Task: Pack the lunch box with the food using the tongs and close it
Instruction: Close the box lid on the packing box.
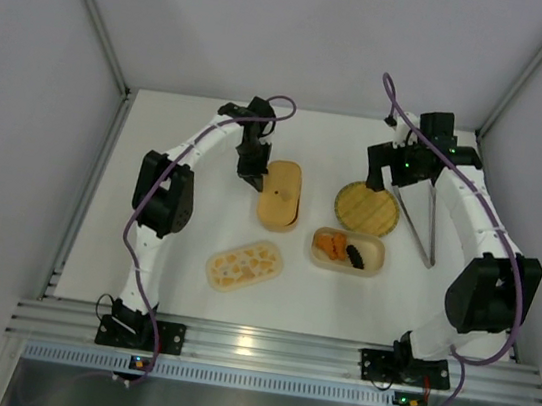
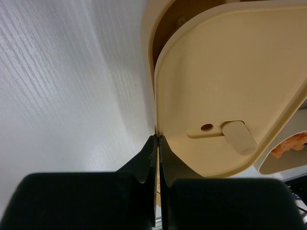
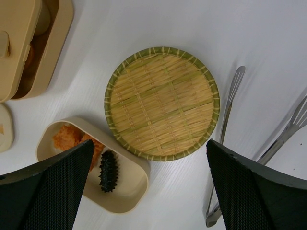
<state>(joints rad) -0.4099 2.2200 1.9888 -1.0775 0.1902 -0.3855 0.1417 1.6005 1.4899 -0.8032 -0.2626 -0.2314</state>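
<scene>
White worktop [image 1: 179, 281]. Left fingers [image 2: 146, 160] are pressing together at the rim of a cream oval lid [image 2: 230, 72], with the container under it [image 2: 149, 28] mostly hidden. Right fingers [image 3: 48, 191] are standing wide apart. Beige oval lunch box [image 3: 129, 191] is holding orange chunks [image 3: 67, 136] and a dark spiky piece [image 3: 108, 170]. Slim silver metal tongs [image 3: 236, 82] are lying beside a round woven plate [image 3: 162, 103].

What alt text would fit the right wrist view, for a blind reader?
An empty round woven plate lies in the centre, metal tongs to its right. At lower left, a beige lunch box holds orange pieces and a dark piece.
</scene>
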